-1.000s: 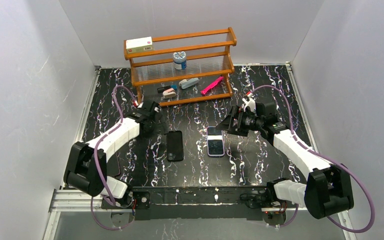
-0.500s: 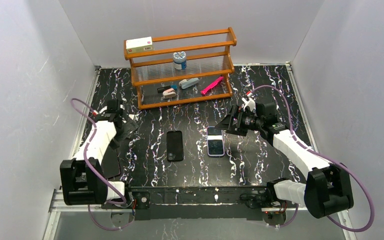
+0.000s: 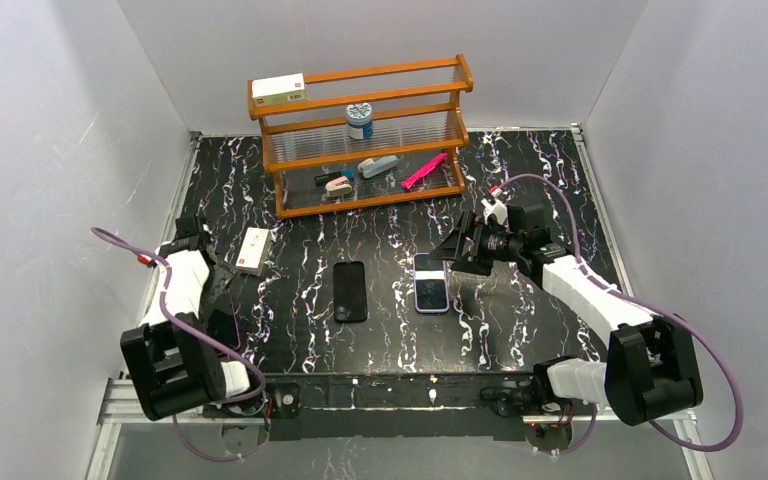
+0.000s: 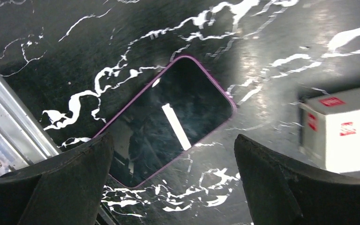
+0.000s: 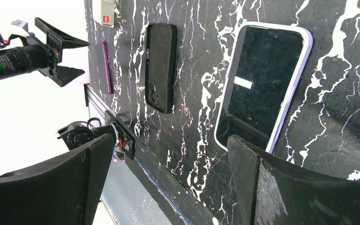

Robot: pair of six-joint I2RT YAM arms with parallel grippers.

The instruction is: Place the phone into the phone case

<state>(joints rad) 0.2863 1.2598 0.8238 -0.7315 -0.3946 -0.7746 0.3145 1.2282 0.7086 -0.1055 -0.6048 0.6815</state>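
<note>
While your right hand (image 3: 454, 252) hovers with fingers spread just beyond the slim, glossy dark-screened phone (image 3: 431, 284) with pale rim, lying flat on the marbled tabletop (image 3: 520, 180) beside the matte black phone case (image 3: 350, 291), lower squarely and pinch its long edges.

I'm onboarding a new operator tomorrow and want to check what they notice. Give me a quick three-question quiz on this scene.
1. True or false: the phone already sits inside the phone case.
2. Which lies nearest the right claw? A) the phone B) the phone case C) the white box
3. Fill in: the left claw and the right claw both have their jaws ____.

Key: 1 false; 2 A; 3 open.
</note>
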